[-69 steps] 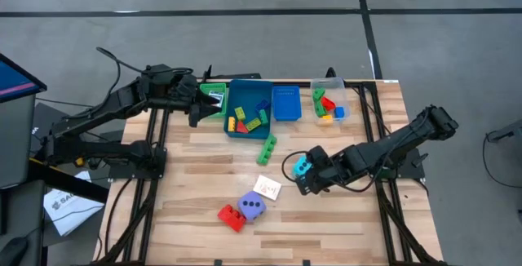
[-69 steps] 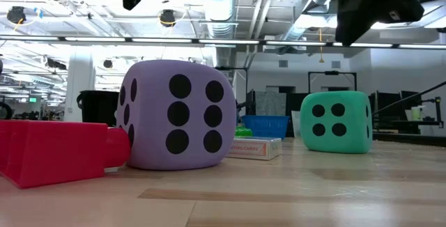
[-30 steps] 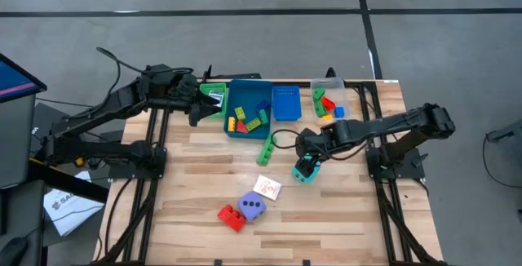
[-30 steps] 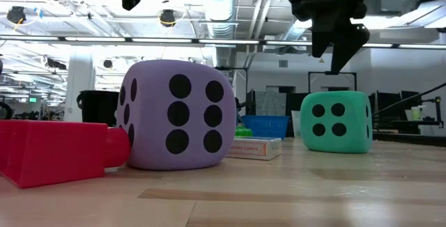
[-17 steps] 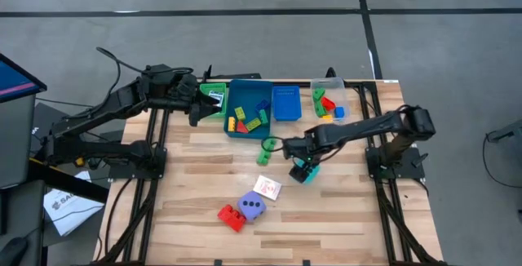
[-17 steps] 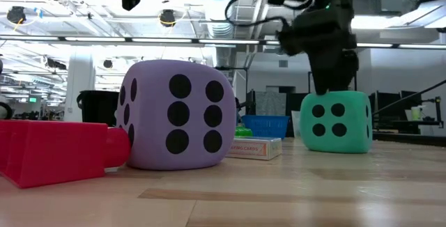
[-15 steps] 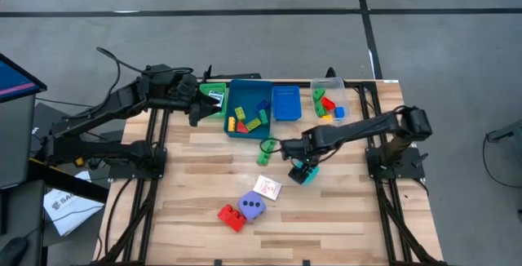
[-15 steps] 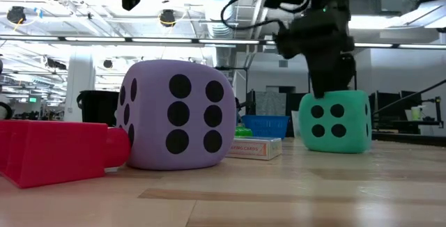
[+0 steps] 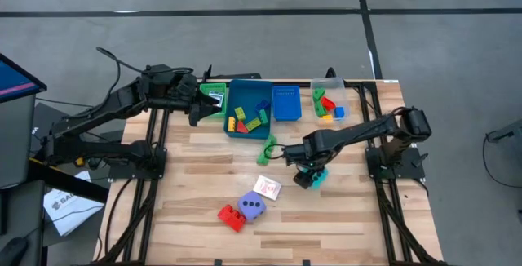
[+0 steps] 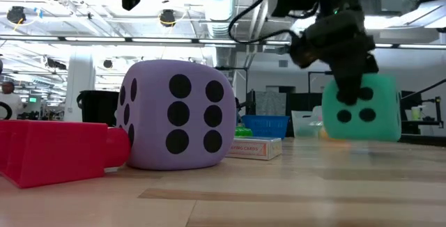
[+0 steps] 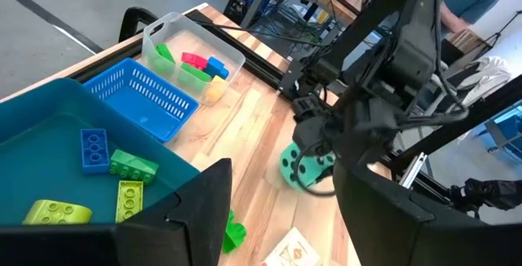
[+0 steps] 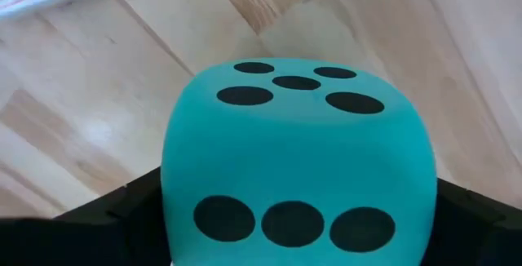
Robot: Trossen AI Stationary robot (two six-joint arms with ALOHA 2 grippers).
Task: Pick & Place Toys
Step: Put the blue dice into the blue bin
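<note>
My right gripper (image 9: 310, 170) points down mid-table and is shut on the teal dotted dice (image 9: 315, 179), which fills the right wrist view (image 12: 298, 176) and looks tilted in the low view (image 10: 361, 115). The purple dice (image 9: 252, 206), a red brick (image 9: 230, 215) and a white card (image 9: 267, 188) rest on the wood toward the near edge. A green brick (image 9: 267, 149) lies in front of the teal tray (image 9: 231, 129). My left gripper (image 9: 196, 113) hangs part open over the green tray, left of the teal tray, with nothing between its fingers (image 11: 175, 217). My right gripper pinches the teal dice by two opposite side faces (image 12: 175, 188), one finger (image 12: 122, 213) on each side. The fingers come from above, pointing down. The dice sits tilted in the hold; whether its lower edge (image 10: 359, 138) still touches the wood I cannot tell.
Along the far edge stand a green tray (image 9: 214, 96), the teal tray with several bricks, a blue basket (image 9: 286, 103) and a clear tray (image 9: 329, 103) with bricks. Bare wood lies to the near right of the teal dice.
My right gripper has come down onto the teal dice from above and taken hold of it. The dice has shifted a little toward the table's near right and has tipped out of level.
</note>
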